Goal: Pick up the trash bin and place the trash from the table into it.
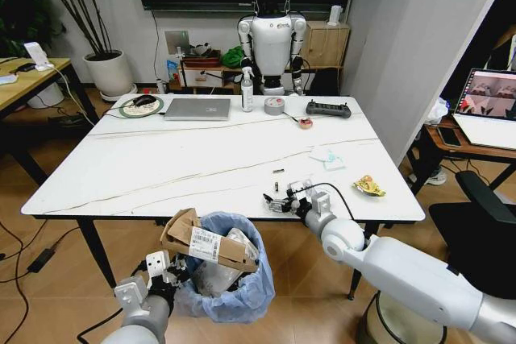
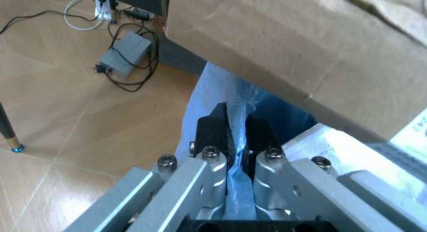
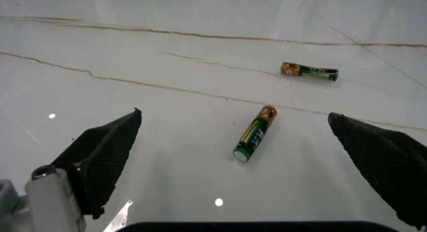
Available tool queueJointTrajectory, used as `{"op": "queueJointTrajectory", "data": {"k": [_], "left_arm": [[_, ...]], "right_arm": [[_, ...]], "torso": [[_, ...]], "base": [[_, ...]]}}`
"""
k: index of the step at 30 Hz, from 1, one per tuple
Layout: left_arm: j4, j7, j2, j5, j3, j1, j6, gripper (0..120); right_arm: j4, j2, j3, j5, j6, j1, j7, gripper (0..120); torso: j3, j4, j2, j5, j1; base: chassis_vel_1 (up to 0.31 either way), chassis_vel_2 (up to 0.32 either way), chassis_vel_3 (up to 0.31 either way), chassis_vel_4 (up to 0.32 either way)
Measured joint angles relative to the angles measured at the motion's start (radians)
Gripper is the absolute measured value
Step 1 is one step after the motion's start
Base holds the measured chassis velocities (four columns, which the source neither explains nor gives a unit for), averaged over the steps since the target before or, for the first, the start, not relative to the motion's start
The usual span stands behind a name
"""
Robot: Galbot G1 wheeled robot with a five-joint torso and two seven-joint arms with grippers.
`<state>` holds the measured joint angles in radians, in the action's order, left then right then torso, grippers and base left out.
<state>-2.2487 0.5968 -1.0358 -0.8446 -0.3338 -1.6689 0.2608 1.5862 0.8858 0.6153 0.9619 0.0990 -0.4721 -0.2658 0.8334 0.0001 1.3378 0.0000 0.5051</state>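
Holding the trash bin [image 1: 228, 279] just below the table's [image 1: 121, 175] near edge, the left gripper [image 1: 165, 270] has its fingers [image 2: 215, 127] pinched together on the light-blue liner bag [image 2: 207, 100] at the rim. Likely parked there so litter only needs a short carry off the edge. Bin already carries a torn cardboard box [image 1: 201, 241] sticking out the top, with clear plastic packaging under it.

Right gripper [image 1: 284, 197] hovers low over the near edge, jaws spread wide. Two small batteries [image 3: 254, 132] lie on the marble; the closer one sits between the open fingertips, the other [image 3: 309, 71] is farther in. Looks lined up for a pinch on the closer one.

Still on the table: a crumpled white tissue [image 1: 328, 158] and a yellow-red wrapper [image 1: 368, 186] toward the right edge. Laptop [image 1: 197, 109] and tape roll [image 1: 275, 105] sit along the far edge, not trash.
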Motion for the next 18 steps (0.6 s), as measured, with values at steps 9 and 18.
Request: {"op": "queueJointTrajectory", "data": {"k": [9,18], "left_arm": [[0.004,-0.001,-0.002,-0.003,0.0,0.003,-0.001,0],[0.01,-0.001,-0.004,-0.004,0.004,0.009,-0.001,0]], "right_arm": [[-0.033,-0.007,0.058,0.032,0.012,0.057,0.001,100],[-0.034,-0.026,0.045,0.031,0.016,0.045,0.002,83]], "torso": [[0.0,0.0,0.0,0.0,0.0],[0.0,0.0,0.0,0.0,0.0]], "base": [[0.0,0.0,0.0,0.0],[0.0,0.0,0.0,0.0]]}}
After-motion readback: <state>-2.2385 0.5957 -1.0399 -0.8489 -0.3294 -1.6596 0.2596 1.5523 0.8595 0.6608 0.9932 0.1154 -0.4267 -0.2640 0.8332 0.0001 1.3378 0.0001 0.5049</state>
